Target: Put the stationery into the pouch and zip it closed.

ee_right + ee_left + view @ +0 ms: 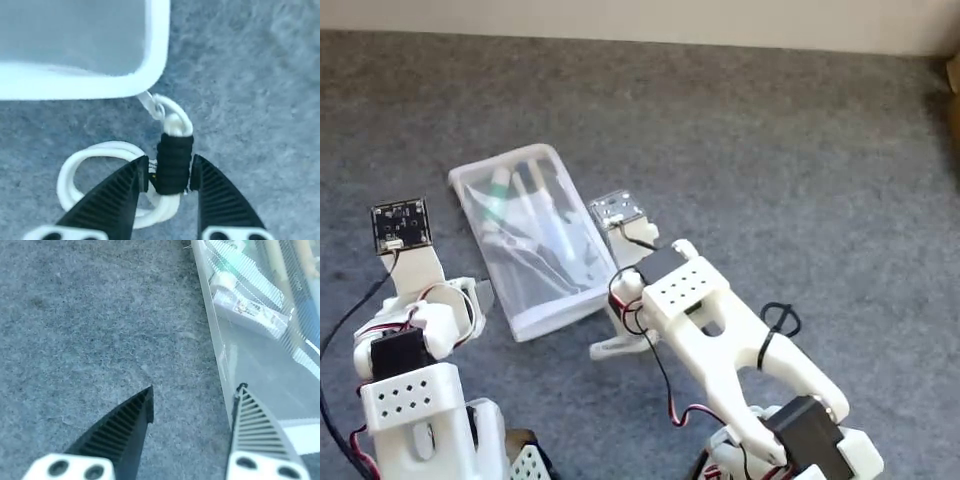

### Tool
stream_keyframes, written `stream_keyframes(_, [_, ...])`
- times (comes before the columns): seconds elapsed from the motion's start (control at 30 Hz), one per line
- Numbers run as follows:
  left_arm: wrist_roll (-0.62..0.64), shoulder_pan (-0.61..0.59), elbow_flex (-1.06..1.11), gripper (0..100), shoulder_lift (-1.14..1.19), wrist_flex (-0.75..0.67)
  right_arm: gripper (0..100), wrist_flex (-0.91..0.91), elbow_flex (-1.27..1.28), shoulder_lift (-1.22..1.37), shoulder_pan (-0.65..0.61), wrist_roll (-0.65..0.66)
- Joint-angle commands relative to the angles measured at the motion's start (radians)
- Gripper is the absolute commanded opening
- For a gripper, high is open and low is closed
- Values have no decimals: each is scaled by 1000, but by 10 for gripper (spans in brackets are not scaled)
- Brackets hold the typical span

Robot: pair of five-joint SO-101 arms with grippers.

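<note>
One grey felt table cover [770,150], running out of frame on all sides but the far one. On it, one translucent pouch [535,240], flat and slanted, its near short end bound in white; whether the zip is shut cannot be made out. Inside, the stationery [525,205]: pens and a white tube [247,307], blurred through the pouch wall. Tools: left gripper [196,387], jaws wide apart, holding nothing, one tip over the pouch's long edge; right gripper [170,159], part open around the black sleeve [173,142] of the white pull cord [82,167] at the pouch's corner, with the loop partly hidden behind a finger.
</note>
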Motion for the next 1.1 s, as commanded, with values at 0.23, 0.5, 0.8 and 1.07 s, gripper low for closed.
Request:
stream_keyframes(0.23, [6, -10, 8, 248, -4, -18, 131, 67, -53, -16, 27, 0])
stream_keyframes(0.5, [6, -10, 10, 248, -4, -18, 131, 30, -59, -18, 27, 0])
stream_keyframes(0.8, [6, -10, 10, 248, -4, -18, 77, -16, -54, -19, 27, 2])
stream_keyframes(1.07, [6, -10, 12, 248, -4, -18, 15, -10, -54, -19, 27, 84])
